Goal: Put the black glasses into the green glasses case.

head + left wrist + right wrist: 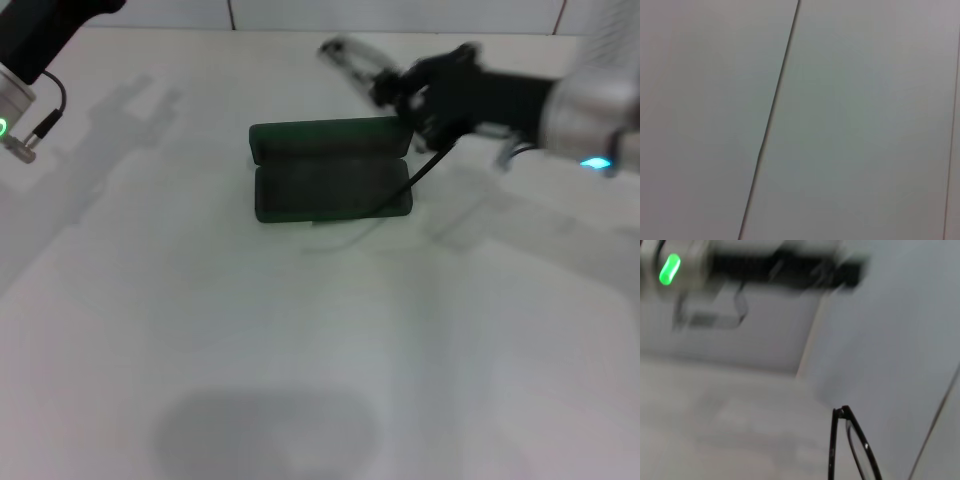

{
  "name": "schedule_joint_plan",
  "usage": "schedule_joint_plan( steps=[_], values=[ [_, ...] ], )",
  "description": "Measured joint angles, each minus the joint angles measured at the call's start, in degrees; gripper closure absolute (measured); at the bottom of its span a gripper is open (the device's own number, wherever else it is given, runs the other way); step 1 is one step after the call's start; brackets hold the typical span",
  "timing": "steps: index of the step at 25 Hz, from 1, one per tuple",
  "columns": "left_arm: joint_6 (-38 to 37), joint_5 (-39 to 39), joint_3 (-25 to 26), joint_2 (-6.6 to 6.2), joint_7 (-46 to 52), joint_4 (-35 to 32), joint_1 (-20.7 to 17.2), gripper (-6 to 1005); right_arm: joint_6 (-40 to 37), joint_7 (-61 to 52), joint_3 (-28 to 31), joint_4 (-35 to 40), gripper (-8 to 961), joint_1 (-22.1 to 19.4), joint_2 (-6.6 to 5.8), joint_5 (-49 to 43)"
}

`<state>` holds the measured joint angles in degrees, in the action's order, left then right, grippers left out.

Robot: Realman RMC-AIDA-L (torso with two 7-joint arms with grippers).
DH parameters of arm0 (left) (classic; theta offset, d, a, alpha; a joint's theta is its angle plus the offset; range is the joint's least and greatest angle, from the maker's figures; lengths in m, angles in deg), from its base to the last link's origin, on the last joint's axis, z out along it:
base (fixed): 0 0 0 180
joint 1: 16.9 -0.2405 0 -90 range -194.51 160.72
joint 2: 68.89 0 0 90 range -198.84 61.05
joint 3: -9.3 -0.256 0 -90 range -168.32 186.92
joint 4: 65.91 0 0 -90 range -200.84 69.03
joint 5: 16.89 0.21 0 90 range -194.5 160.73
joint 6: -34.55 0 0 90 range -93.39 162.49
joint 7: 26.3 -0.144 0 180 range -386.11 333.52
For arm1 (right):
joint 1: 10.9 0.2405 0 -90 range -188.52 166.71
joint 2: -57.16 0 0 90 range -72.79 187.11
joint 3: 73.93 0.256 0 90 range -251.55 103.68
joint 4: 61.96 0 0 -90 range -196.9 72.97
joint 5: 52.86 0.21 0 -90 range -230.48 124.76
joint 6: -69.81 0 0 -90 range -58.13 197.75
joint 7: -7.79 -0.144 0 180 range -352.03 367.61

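Green glasses case [330, 170] lies open; right gripper [395, 85] holds black glasses [852, 450] above.

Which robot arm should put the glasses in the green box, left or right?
Probably the right. The right gripper is shut on the black glasses just above the far right corner of the open green glasses case. The left arm sits far off at the table's left edge.

A white table [300, 350] filled most of the head view, marked with soft grey shadows. Behind it stood a pale panelled wall [865, 125] with thin dark seams
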<state>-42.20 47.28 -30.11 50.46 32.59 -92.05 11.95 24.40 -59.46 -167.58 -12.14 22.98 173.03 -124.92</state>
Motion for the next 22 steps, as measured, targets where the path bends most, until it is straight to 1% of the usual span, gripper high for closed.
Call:
schedule_joint_plan(
  steps=[1,3,4,5,6,7,8,9,10,12,14,16,18,20,21,22],
  values=[
    [0.1,0.1,-0.13,-0.03,-0.01,-0.01,0.0,463,-3.64,-0.67,3.42,-0.67,840,-0.5,-0.11,0.83],
    [0.2,0.24,-0.33,-0.05,0.02,-0.12,-0.08,463,-12.78,-4.29,12.12,-3.49,840,-0.83,-0.46,1.32],
    [0.2,0.24,-0.33,-0.05,0.02,-0.12,-0.08,463,-15.89,-6.13,15.68,-4.74,840,-0.81,-0.76,1.34],
    [0.24,0.8,-0.41,-0.07,0.18,-0.14,-0.24,463,-21.01,-9.33,20.95,-7.83,841,-0.36,-1.25,1.33],
    [0.24,1.35,-0.42,-0.06,0.24,-0.05,-0.25,463,-25.74,-12.51,26.0,-11.52,841,0.35,-2.29,1.34],
    [0.26,1.81,-0.41,-0.04,0.25,0.06,-0.24,463,-29.05,-15.17,29.46,-14.77,841,0.99,-3.24,1.36],
    [0.28,2.34,-0.41,0.03,0.23,0.14,-0.21,463,-32.11,-18.18,32.54,-18.42,841,1.97,-4.65,1.28],
    [0.29,2.7,-0.42,0.09,0.17,0.21,-0.17,463,-33.58,-20.51,34.08,-21.36,841,2.68,-5.79,1.34],
    [0.31,3.0,-0.43,0.15,0.11,0.27,-0.14,463,-35.4,-24.07,35.74,-25.48,841,3.58,-7.36,1.28],
    [0.35,3.35,-0.89,0.25,0.11,0.32,-0.02,463,-36.05,-31.92,36.24,-30.93,841,4.71,-9.52,1.33],
    [0.36,3.59,-2.09,0.23,0.32,0.34,0.2,463,-36.21,-38.46,36.04,-33.03,841,4.75,-10.12,1.2],
    [0.37,3.87,-3.97,0.13,0.35,0.31,0.41,463,-36.46,-43.86,35.74,-33.76,841,4.04,-10.22,0.82],
    [0.36,4.26,-6.93,-0.04,0.24,-0.08,0.53,463,-36.74,-47.34,35.83,-33.68,841,2.7,-9.92,0.56],
    [0.09,5.28,-10.74,-0.28,0.23,-1.01,0.7,463,-36.84,-48.67,36.62,-33.52,841,1.61,-9.56,0.93],
    [-0.36,6.8,-13.89,-0.57,0.81,-1.98,1.05,463,-36.84,-48.85,37.29,-33.53,841,1.19,-9.39,1.33],
    [-0.56,7.42,-15.3,-0.69,1.23,-2.51,1.25,463,-36.72,-48.84,38.06,-33.56,840,0.84,-9.12,1.49]
  ],
)
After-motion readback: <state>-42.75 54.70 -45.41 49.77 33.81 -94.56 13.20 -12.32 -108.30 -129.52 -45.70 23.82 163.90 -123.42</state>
